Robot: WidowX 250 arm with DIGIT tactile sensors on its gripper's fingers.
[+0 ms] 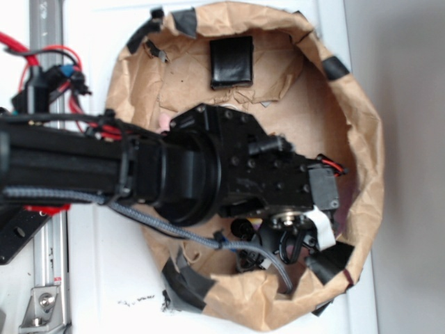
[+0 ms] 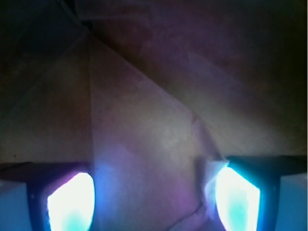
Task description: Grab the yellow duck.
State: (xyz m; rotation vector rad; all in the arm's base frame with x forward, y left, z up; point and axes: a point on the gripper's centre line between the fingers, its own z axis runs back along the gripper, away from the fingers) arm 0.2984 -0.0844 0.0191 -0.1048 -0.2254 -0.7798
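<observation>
Brown paper walls (image 1: 361,132) ring the arm (image 1: 208,170), which fills most of the nest. Gripper (image 2: 154,192) fingers (image 2: 72,202) stand apart over bare creased paper, near the nest's lower rim. No duck is visible in either view.

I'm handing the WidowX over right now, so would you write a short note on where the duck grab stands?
Gripper: open, nothing between the fingers; the wrist view shows only creased brown paper.
Arm: reaches from the left over the paper-lined bin, with the gripper low at its lower right side.
Yellow duck: not visible in either view; it may be hidden under the arm, but that cannot be told.
Also in the bin: a black block near the top edge.
Done: the arm is down in the bin.
Left: find the duck, close on it and lift.
</observation>
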